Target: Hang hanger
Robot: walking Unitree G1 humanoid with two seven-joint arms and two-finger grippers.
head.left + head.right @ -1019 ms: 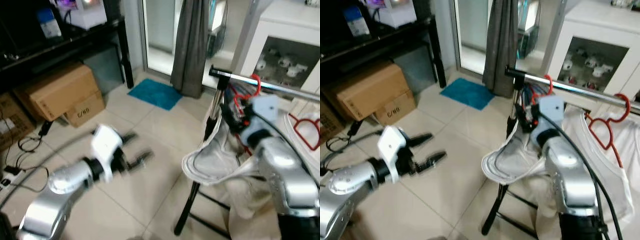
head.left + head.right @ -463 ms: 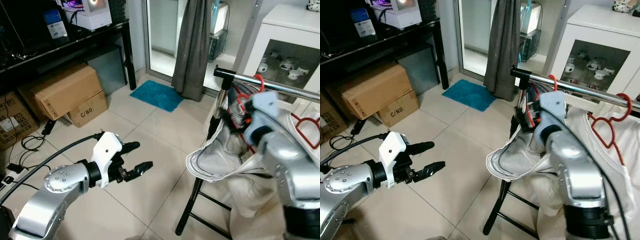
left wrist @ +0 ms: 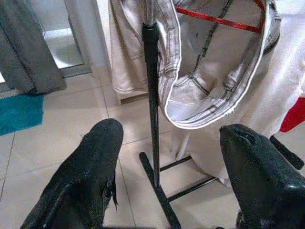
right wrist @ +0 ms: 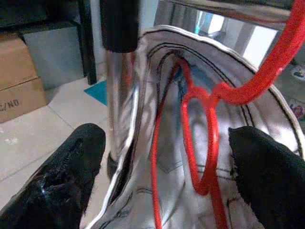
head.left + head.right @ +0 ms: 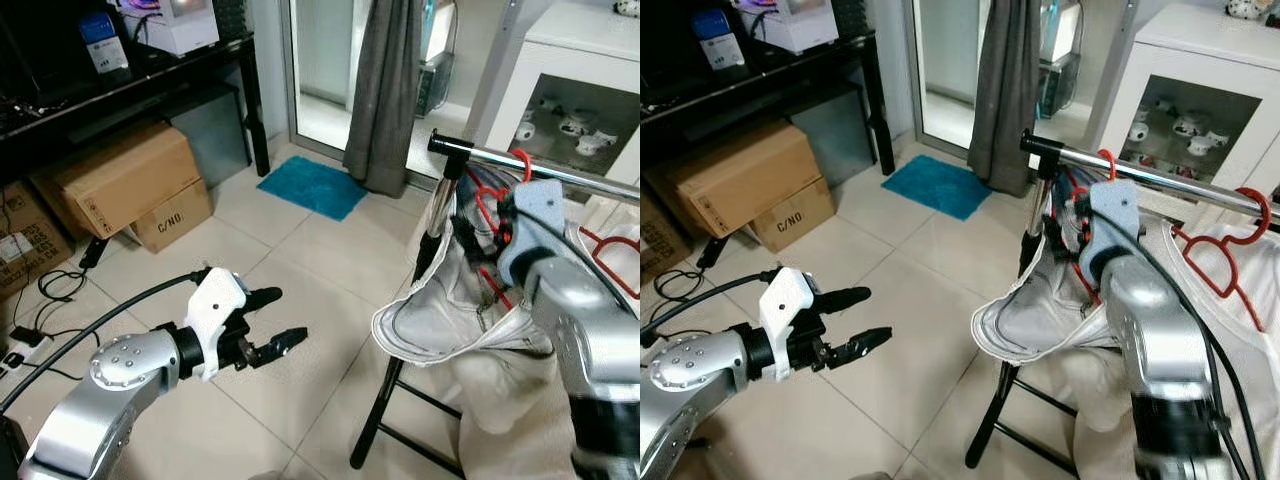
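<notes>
Tiled floor (image 5: 300,250), pale, with a teal mat (image 5: 310,187) lying before a grey curtain (image 5: 385,90). Black desk (image 5: 130,85) along the robot's left, cardboard boxes (image 5: 120,185) stowed beneath it. White cabinet (image 5: 575,90) with a glass-fronted compartment behind the rack.

Clothes rack (image 5: 440,230): black upright, chrome rail (image 5: 1160,180) running off to the robot's right. White garments (image 5: 450,320) drape from the rail, one with its waistband gaping open.

Red hanger (image 4: 205,138): hook over the rail near the upright, its body carrying the pale garment. A second red hanger (image 5: 1225,265) hangs further along the rail.

Right gripper (image 4: 167,167): raised at the rail, just before the red hanger, its two black fingers (image 4: 71,176) spread wide to either side of the hanger and grasping nothing.

Left gripper (image 5: 272,320): held low over the floor, well apart from the rack, pointing toward it; fingers (image 3: 81,176) parted and empty.
</notes>
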